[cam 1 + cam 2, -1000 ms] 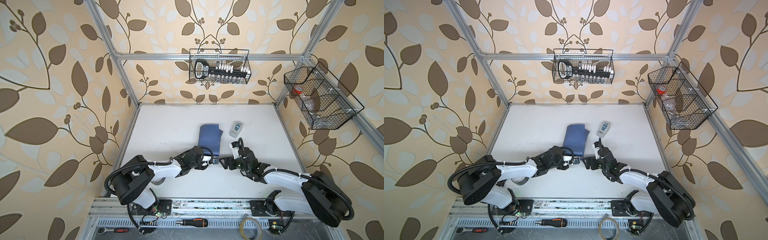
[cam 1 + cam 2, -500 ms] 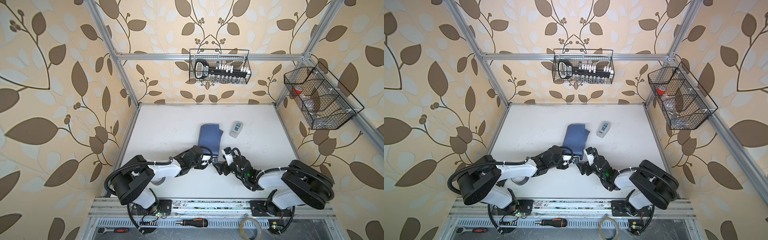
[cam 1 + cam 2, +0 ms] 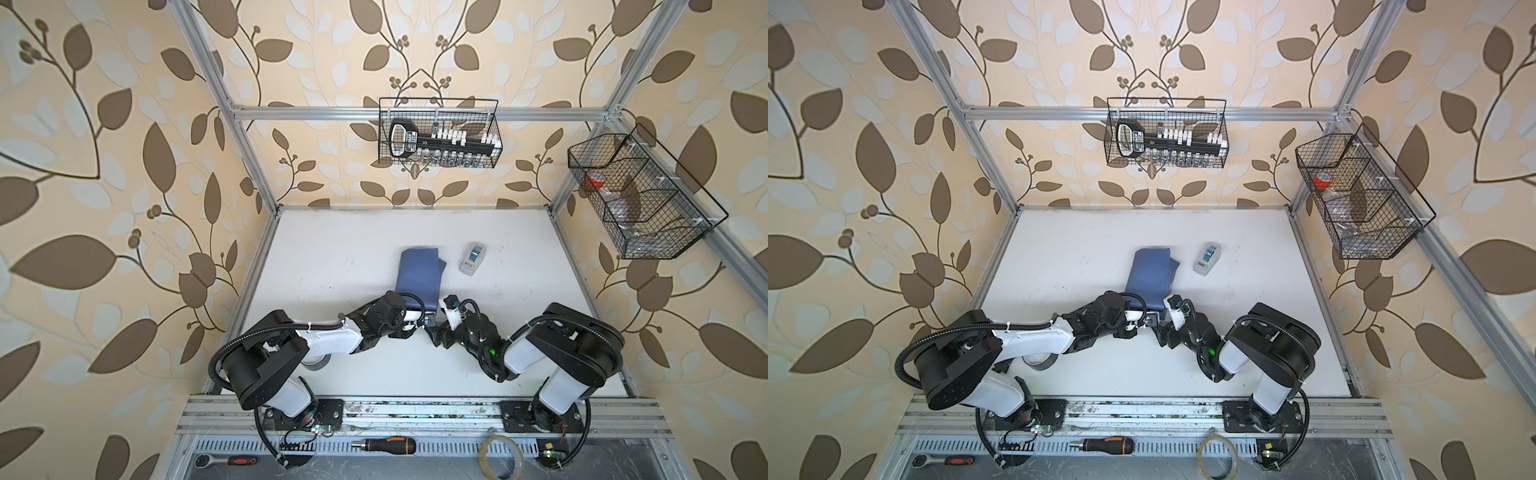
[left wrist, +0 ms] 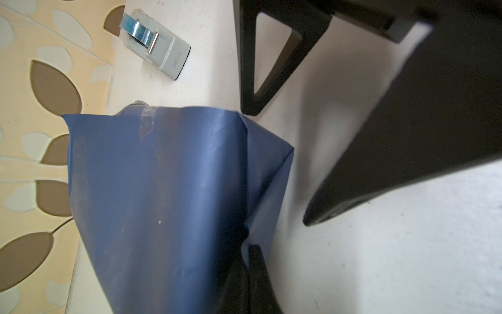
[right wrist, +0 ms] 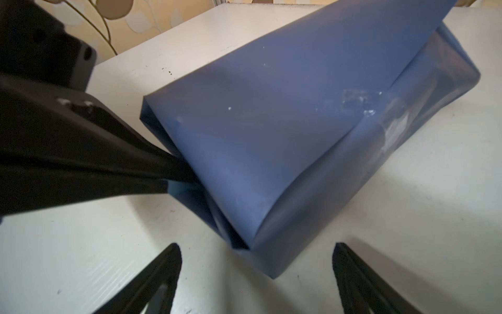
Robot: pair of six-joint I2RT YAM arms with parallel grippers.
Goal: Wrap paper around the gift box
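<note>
Clamping paper [image 4: 163, 190] w/ L jaws; R jaws wide apart, empty.

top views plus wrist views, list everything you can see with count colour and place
table: one, white, centre
paper: one, dusky blue, taped parcel mid-table
tape dispenser: one, grey, on table right of the parcel
wire baskets: two, black, hung at the back and at the right
screwdriver: one, black and orange, in front of the table
ratchet: one, red-handled, in front, left
tape roll: one, clear, in front, right
arms: two, black and white, left and right
left end effector: one, black, shut on the paper's near edge
right end effector: one, black, open at the parcel's near corner
</note>
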